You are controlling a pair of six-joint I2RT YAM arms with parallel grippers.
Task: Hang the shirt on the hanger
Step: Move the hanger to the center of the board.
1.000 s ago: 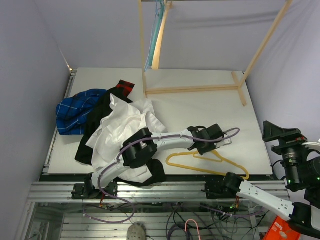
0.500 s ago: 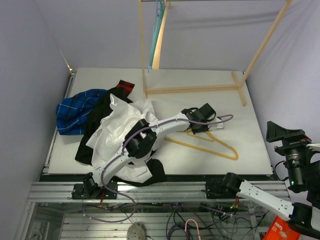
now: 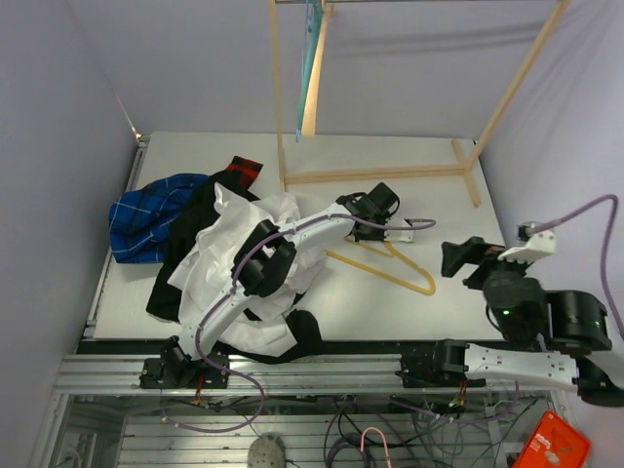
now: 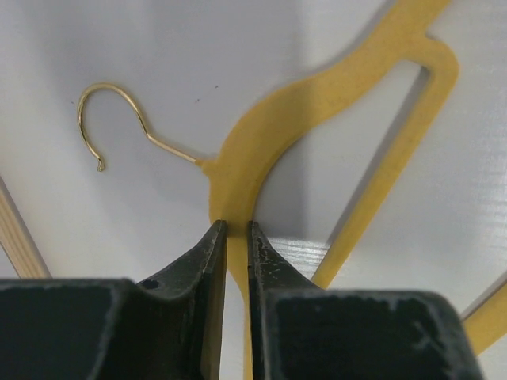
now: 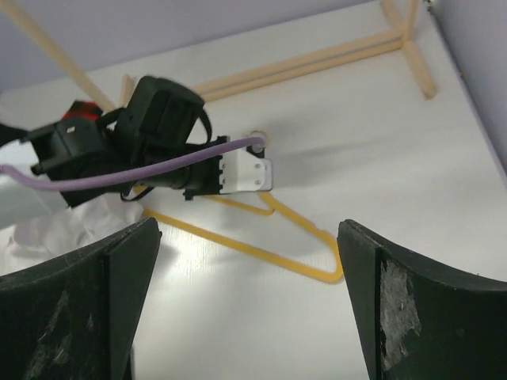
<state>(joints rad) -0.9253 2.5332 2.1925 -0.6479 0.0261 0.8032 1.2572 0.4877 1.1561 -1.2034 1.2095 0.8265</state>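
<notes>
White table [image 3: 195, 156] up against pale walls, and your clothes are all heaped on its left side: the white shirt [image 3: 244, 244] lies crumpled on top of a black garment [image 3: 307, 333], with a blue plaid shirt [image 3: 146, 210] just beyond it at the far left edge. Your left arm reaches across that heap toward the middle of the table, and the left gripper [image 4: 232, 229] is pinching the yellow hanger [image 4: 238, 158] right at its neck, fingers pressed onto the plastic just below where the thin metal hook [image 4: 111, 111] comes out. From above, the hanger [image 3: 385, 276] sits on the table just to the right of the shirt; you cannot tell whether its near corner touches the cloth. None of the shirt is on the hanger. Your right gripper [image 5: 247, 228] hangs above the right side of the table with its fingers spread wide and nothing between them, looking down at the hanger [image 5: 238, 245] and at the left wrist. Behind all this, a wooden rack [image 3: 375, 174] stands at the back of the table, with a teal hanger [image 3: 310, 39] hanging from its top rail.
</notes>
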